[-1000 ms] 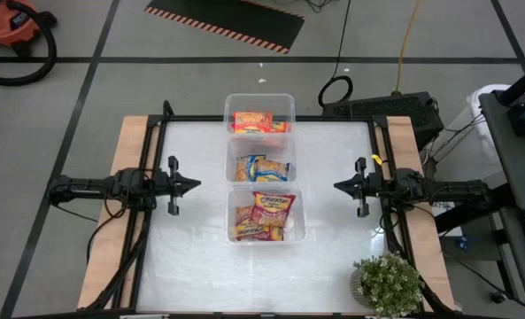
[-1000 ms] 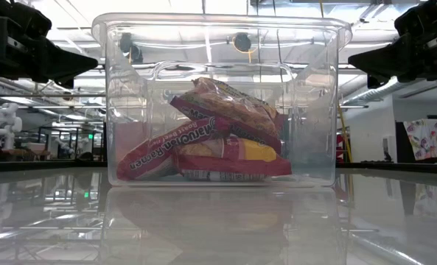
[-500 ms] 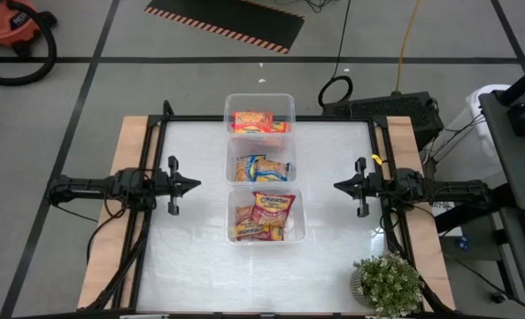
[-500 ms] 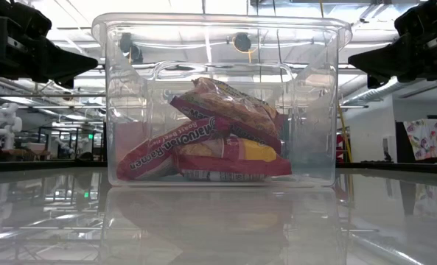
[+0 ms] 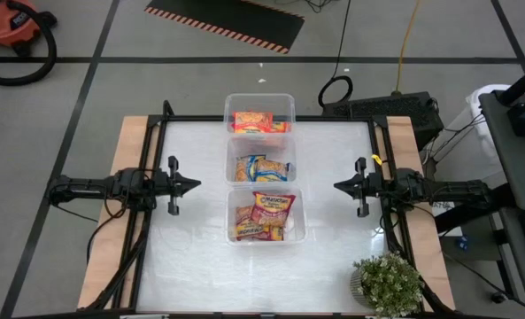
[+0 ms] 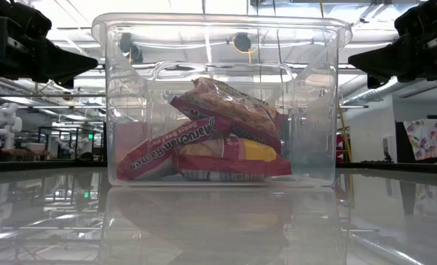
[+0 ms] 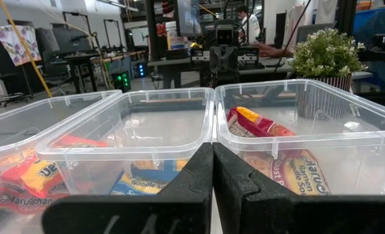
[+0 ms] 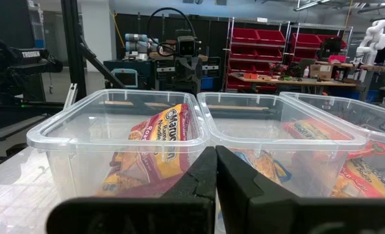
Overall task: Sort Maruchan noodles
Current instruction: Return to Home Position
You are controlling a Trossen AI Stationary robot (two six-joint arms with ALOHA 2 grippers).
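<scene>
Left gripper and right gripper hang pinched shut and empty at opposite sides of the table, each pointing inward at the row of clear bins (a parked pose, I judge, since every packet in view is already binned). Maruchan noodles lie sorted by colour: red packs piled in the near bin, blue-yellow packs in the middle bin, orange packs in the far bin.

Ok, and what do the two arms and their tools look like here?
The left arm and right arm are matte black, slim and jointed, with thin black cables looping beside them. The left tool and right tool match: a short crossbar carrying two black wedge-shaped fingers with stepped inner edges. No markings are legible.
</scene>
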